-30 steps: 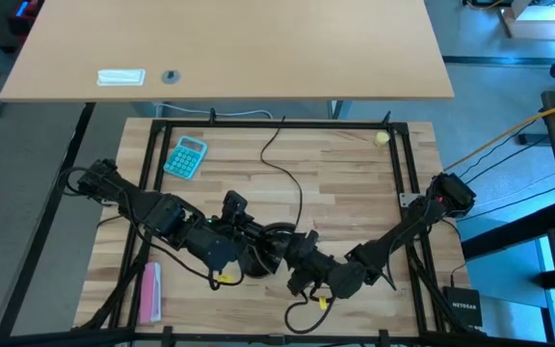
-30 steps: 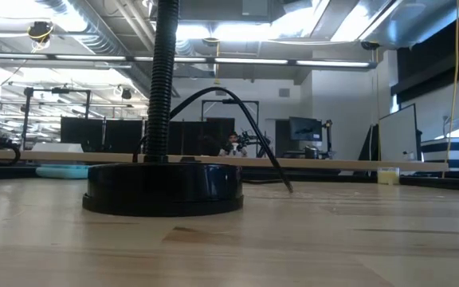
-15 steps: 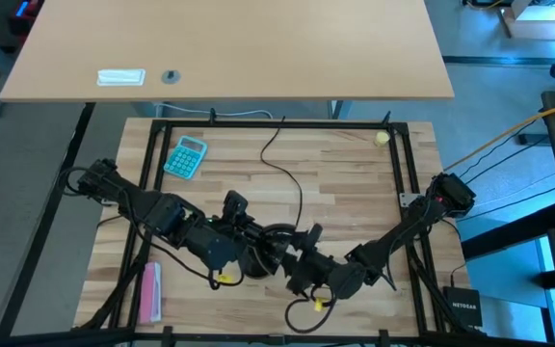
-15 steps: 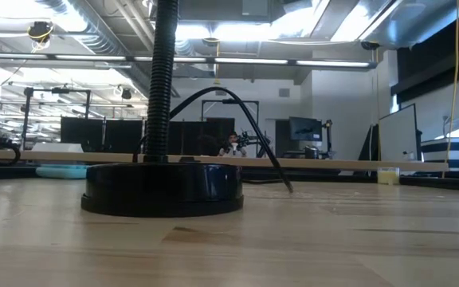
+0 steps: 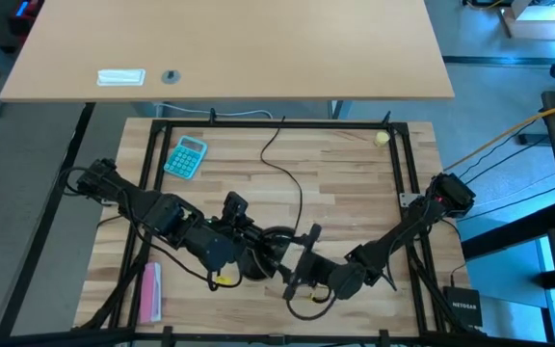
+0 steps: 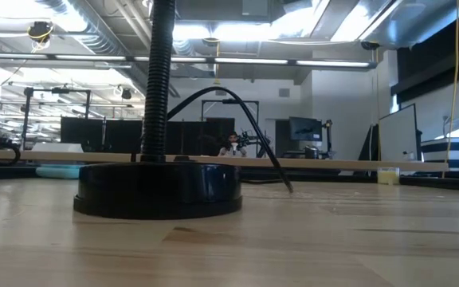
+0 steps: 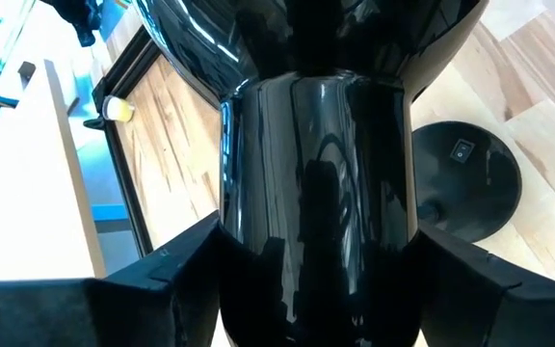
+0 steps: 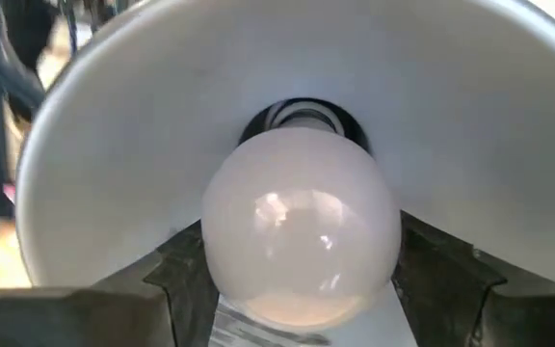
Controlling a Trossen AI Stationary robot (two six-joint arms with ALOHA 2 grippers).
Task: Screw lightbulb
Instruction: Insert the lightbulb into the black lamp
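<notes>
The black lamp stands on its round base (image 6: 158, 190) at the table's near middle, its gooseneck (image 6: 156, 80) rising out of the low view. My left gripper (image 5: 251, 255) is shut on the lamp's glossy black shade (image 7: 316, 164). My right gripper (image 5: 289, 274) is just right of it and is shut on the white frosted lightbulb (image 8: 302, 226). The bulb sits inside the shade's white interior (image 8: 114, 145), its narrow end at the dark socket (image 8: 302, 120). The bulb is hidden in the high view. My left gripper holds the shade's narrow neck end (image 7: 316, 241) pinched between its two fingers (image 7: 167, 284), one on each side. The shade is held up above the table, its wide mouth away from the wrist. My right gripper pinches the bulb's round globe (image 8: 249, 260) between its two fingers (image 8: 186, 275), one on each side. The fingers reach into the shade's mouth along the bulb's axis. The bulb is clear of the table, its base pointing into the socket.
A teal calculator (image 5: 186, 156) lies at the far left, a pink object (image 5: 150, 289) at the near left, a small yellow ball (image 5: 382, 138) at the far right corner. The lamp's black cord (image 5: 295, 188) runs toward the far edge. Black frame rails (image 5: 152, 164) border the table.
My right gripper has turned about its own axis at the shade's mouth, still shut on the bulb. The lamp's base has slid slightly along the table. My left gripper has kept its hold on the shade.
</notes>
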